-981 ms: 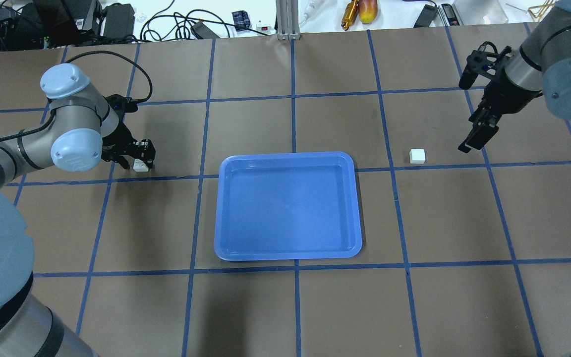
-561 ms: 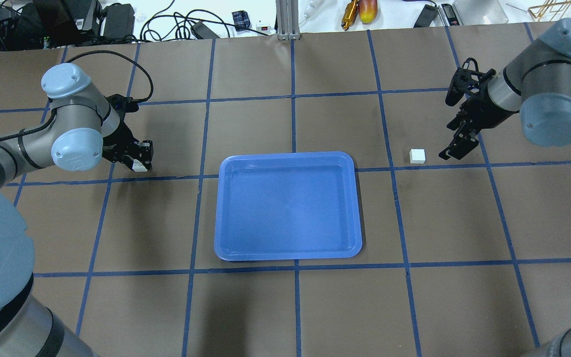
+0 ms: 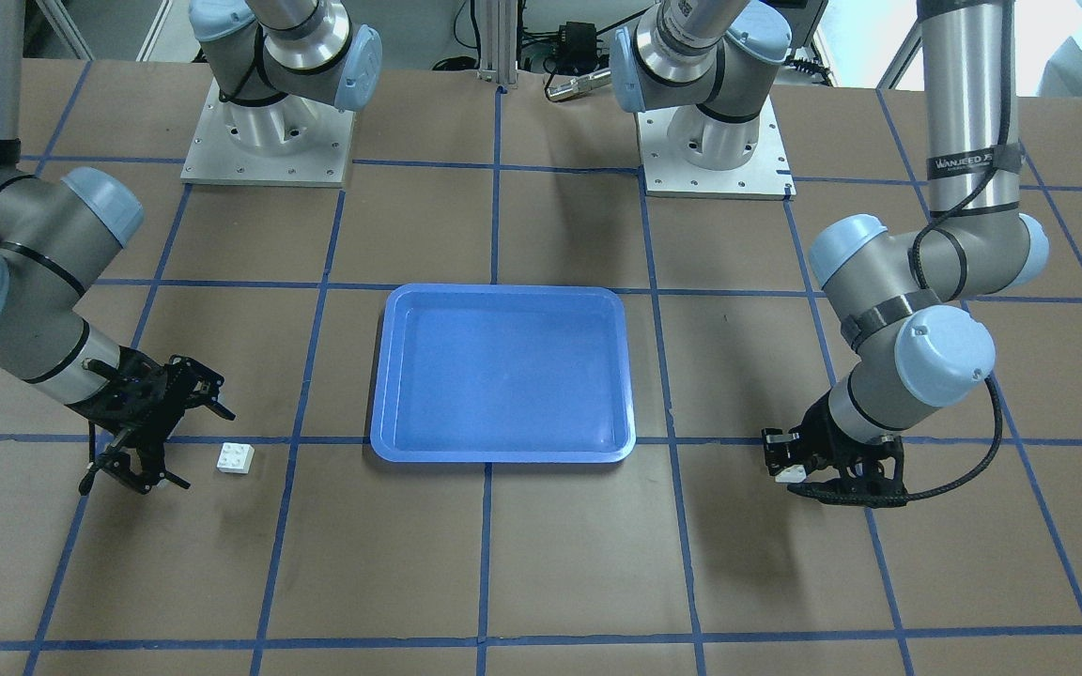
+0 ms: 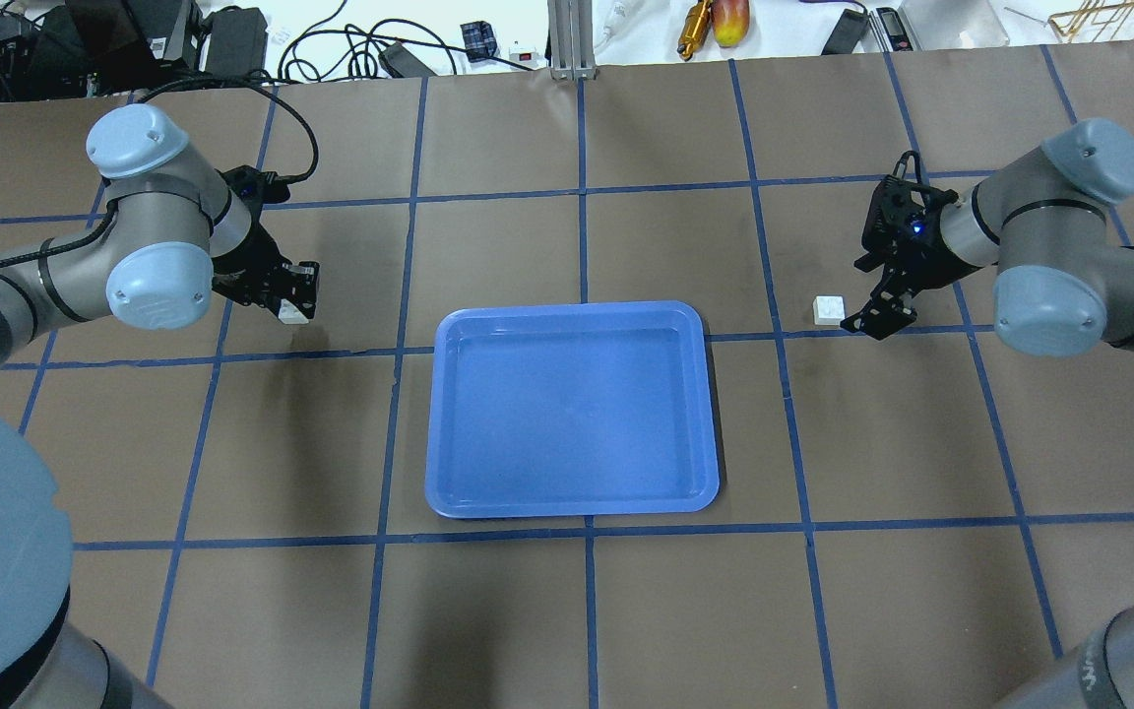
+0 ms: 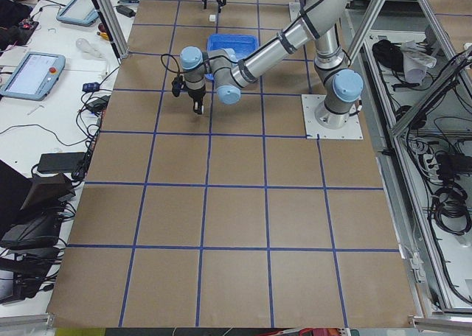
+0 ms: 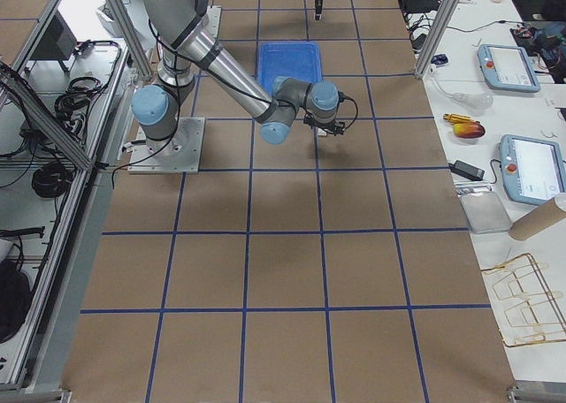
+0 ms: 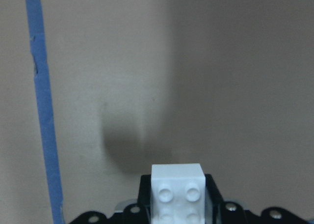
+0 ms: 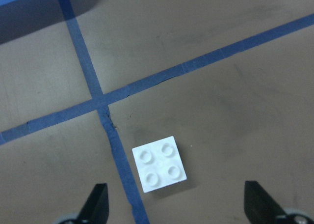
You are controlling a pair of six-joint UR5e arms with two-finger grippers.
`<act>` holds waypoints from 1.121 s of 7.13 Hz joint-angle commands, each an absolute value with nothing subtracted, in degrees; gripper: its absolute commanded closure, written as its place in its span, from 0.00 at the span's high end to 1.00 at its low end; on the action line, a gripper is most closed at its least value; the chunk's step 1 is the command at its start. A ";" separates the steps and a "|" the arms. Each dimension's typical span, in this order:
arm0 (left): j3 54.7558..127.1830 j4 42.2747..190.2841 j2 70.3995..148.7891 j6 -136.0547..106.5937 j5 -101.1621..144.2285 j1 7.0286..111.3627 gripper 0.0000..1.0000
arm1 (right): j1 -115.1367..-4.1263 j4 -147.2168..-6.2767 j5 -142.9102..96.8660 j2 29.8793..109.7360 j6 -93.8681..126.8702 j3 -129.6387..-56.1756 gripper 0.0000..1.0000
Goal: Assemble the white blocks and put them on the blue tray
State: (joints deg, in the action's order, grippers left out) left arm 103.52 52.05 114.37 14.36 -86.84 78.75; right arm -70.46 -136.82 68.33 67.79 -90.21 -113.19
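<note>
The blue tray point(image 4: 572, 409) lies in the middle of the table and nothing is in it; it also shows in the front view point(image 3: 503, 371). My left gripper point(image 4: 296, 300) is shut on one white block point(image 4: 294, 313), held just above the table left of the tray. The left wrist view shows that block point(image 7: 177, 189) studs-up between the fingers, with its shadow below. The other white block point(image 4: 829, 310) lies on the table right of the tray. My right gripper point(image 4: 874, 322) is open, just right of it and above. In the right wrist view the block point(image 8: 160, 163) lies between the spread fingertips point(image 8: 97, 204).
Cables, tools and boxes lie beyond the table's far edge, by an aluminium post point(image 4: 572, 39). The two arm bases point(image 3: 264, 141) point(image 3: 715, 150) stand behind the tray. Blue tape lines grid the brown table.
My left gripper has risen and shifted slightly right with its white block. My right gripper has swung left and down, close to the loose white block.
</note>
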 commanded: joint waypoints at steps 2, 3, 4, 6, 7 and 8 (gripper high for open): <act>102.48 54.93 110.75 -1.07 -85.00 91.36 0.05 | -70.49 -138.25 66.20 67.24 -95.28 -114.78 0.96; 102.83 54.93 110.05 -6.01 -84.73 96.45 0.05 | -70.49 -138.51 65.22 67.15 -95.27 -115.74 0.90; 103.18 54.67 110.04 -12.33 -84.81 100.94 0.05 | -70.49 -138.52 65.21 67.15 -95.10 -115.93 0.89; 103.71 53.97 109.87 -21.51 -84.46 107.99 0.05 | -70.49 -138.69 65.30 66.19 -95.45 -115.58 0.87; 104.41 54.05 110.91 -25.45 -84.46 109.76 0.05 | -70.49 -139.56 65.30 65.92 -95.45 -115.58 0.72; 105.11 54.31 111.70 -26.45 -84.81 110.99 0.04 | -70.49 -139.57 65.56 65.92 -95.36 -115.58 0.63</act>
State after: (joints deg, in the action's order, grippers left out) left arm 104.32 54.12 110.80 -23.82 -84.57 108.95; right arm -70.49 -139.25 65.37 66.12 -95.41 -115.60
